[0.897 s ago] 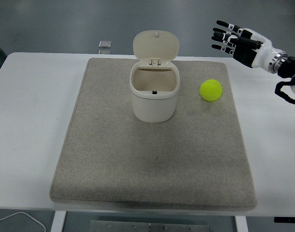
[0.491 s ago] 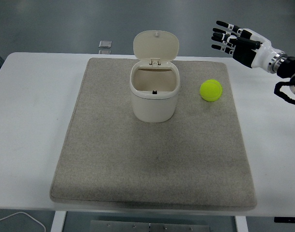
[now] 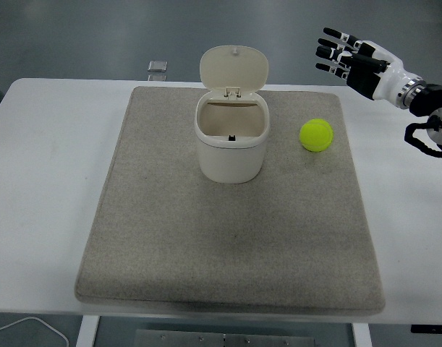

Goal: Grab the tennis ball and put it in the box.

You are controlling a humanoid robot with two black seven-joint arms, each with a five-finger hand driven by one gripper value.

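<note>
White counter (image 3: 47,144), grey mat (image 3: 228,238): right hand (image 3: 351,61) spread, should drop squarely over the tennis ball (image 3: 317,135) before closing.

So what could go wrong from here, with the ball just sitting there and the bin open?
The tennis ball lies loose on the mat, so a clumsy touch from the right hand, now open up and behind it, could send it rolling away. The bin is narrow at its mouth, so a drop off centre might bounce out. Its raised lid stands where an arm could bump it.
</note>
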